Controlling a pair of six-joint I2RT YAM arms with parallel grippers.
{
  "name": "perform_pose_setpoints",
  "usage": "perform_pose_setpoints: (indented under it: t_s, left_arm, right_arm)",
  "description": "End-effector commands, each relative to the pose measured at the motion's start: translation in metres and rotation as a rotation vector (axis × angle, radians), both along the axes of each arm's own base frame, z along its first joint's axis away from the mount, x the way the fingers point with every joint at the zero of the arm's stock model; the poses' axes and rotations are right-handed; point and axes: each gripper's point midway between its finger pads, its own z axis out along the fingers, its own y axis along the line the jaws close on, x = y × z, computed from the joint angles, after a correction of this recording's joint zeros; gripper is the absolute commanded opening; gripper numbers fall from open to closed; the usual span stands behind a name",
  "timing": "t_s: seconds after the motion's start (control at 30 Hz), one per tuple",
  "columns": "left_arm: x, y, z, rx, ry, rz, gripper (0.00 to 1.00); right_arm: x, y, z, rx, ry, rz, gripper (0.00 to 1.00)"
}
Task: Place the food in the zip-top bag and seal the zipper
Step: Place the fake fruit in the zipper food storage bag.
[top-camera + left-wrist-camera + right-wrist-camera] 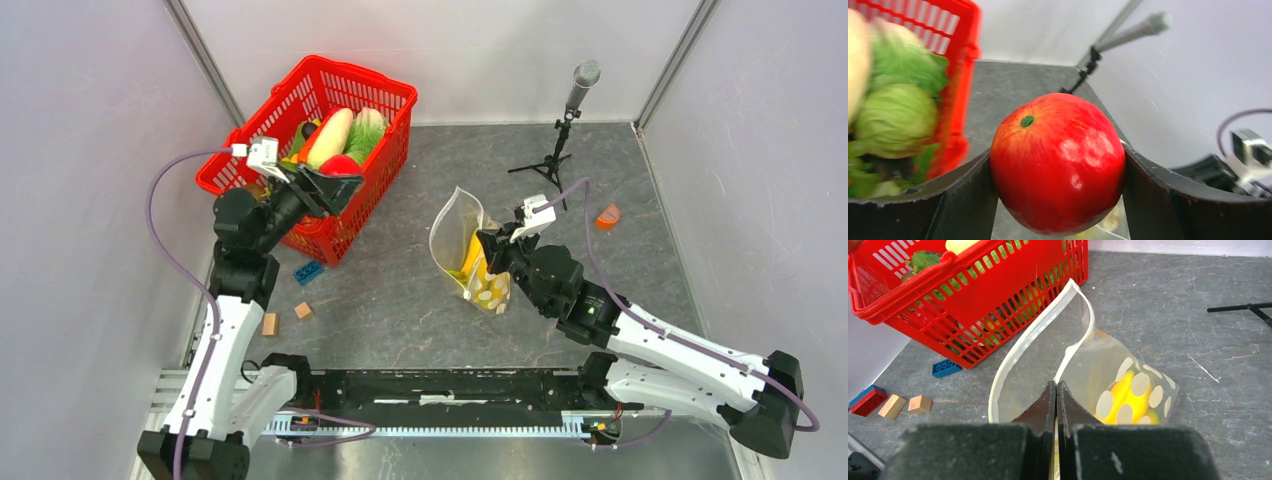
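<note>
My left pincer (331, 186) is spread wide around a red apple (1058, 165), held above the near right side of the red basket (255, 130) at the far left. My right pincer (1056, 395) is pinched flat on the rim of the zip-top bag (455, 235), propping its mouth open mid-scene. One yellow piece (1128, 392) already lies inside; by my reckoning the apple must go in next, more food (350, 135) waits in the basket, and the zipper (1020, 347) is unsealed.

- You have one red basket (345, 230).
- One red apple (1058, 162).
- Two wooden cubes (270, 323) (303, 310), near the basket.
- One blue toy brick (308, 272), just beside the basket.
- One dotted zip-top bag (455, 225), apart from the basket.
</note>
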Motion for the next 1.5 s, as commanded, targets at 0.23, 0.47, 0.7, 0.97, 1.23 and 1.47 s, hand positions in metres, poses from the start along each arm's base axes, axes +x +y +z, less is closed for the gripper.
perform_pose_setpoints:
  t_s: [0.23,0.47,0.7,0.97,1.23,1.47]
  left_arm:
    - [-0.065,-0.056,0.004,0.056,-0.017,-0.245,0.5]
    - [-0.078,-0.111,-0.015,0.098,-0.007,-0.375,0.49]
    - [-0.07,-0.146,-0.065,0.207,0.074,-0.387,0.5]
    - [-0.061,-0.172,-0.089,0.24,0.09,-0.415,0.51]
    - [-0.06,-0.179,-0.107,0.294,0.109,-0.434,0.53]
    - [-0.054,-0.182,-0.119,0.342,0.13,-0.414,0.54]
  right_arm:
    - [-0.007,0.019,0.016,0.115,-0.043,0.09,0.0]
    - [-0.01,0.027,0.017,0.149,-0.037,0.126,0.0]
    - [-0.012,0.03,0.021,0.19,-0.038,0.142,0.0]
    - [-0.018,0.038,0.023,0.23,-0.027,0.188,0.0]
    - [-0.024,0.049,0.017,0.248,0.007,0.242,0.0]
    - [-0.026,0.053,0.017,0.268,0.014,0.259,0.0]
